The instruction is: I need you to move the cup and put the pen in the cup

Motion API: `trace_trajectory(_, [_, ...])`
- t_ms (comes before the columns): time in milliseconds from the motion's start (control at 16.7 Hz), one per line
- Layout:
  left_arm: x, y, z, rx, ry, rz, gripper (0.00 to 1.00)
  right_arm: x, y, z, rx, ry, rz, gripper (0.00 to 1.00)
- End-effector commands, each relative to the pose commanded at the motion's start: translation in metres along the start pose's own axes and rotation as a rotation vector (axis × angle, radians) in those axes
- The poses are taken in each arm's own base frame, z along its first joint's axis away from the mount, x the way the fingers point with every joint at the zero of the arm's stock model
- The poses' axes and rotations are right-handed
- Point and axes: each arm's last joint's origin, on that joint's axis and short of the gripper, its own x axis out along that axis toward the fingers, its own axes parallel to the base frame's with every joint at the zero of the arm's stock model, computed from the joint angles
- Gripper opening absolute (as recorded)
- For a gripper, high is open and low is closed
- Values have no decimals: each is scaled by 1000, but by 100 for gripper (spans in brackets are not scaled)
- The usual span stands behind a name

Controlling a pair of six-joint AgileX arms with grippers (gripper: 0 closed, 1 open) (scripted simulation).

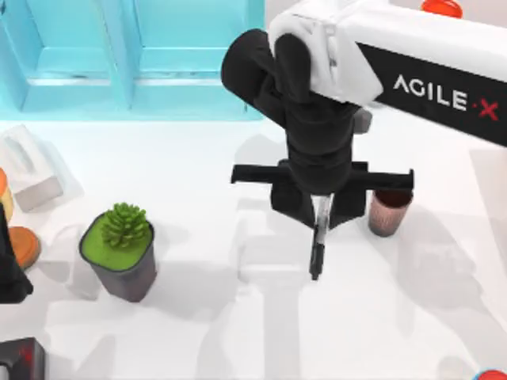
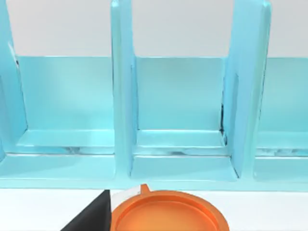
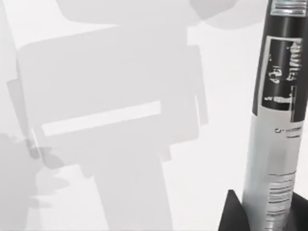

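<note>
- The right hand (image 1: 318,215) grasps the pen (image 1: 319,237) above the worktop (image 1: 238,317), the pen's long axis hanging down from it.
- The cup (image 1: 388,210) stands upright just to the right of this hand, so the pen must travel rightward over its mouth.
- The left hand (image 1: 9,269) is parked at the left edge; I cannot tell its state.

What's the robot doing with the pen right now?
Right gripper shut on pen, above mid-table. Cup upright, just right of it. Left gripper parked at left edge.

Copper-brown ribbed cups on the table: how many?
1: the copper-brown ribbed cup stands right of the pen-carrying right hand; the arm could hide others.
</note>
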Motion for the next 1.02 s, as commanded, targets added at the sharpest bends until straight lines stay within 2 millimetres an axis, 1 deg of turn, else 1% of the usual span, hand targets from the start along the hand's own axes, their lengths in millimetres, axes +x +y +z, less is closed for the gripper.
trace_trajectory(180, [0,0,0,0,0,0,100,17,3,-2,-52,-58,-18,0])
trace_trajectory(360, [0,0,0,0,0,0,100,28,7,-5,-121,-201,8,0])
trace_trajectory(720, [0,0,0,0,0,0,100,35,11,-16,-235,-640,78,0])
trace_trajectory(1020, [0,0,0,0,0,0,100,31,1,-36,-231,-1036,82,0])
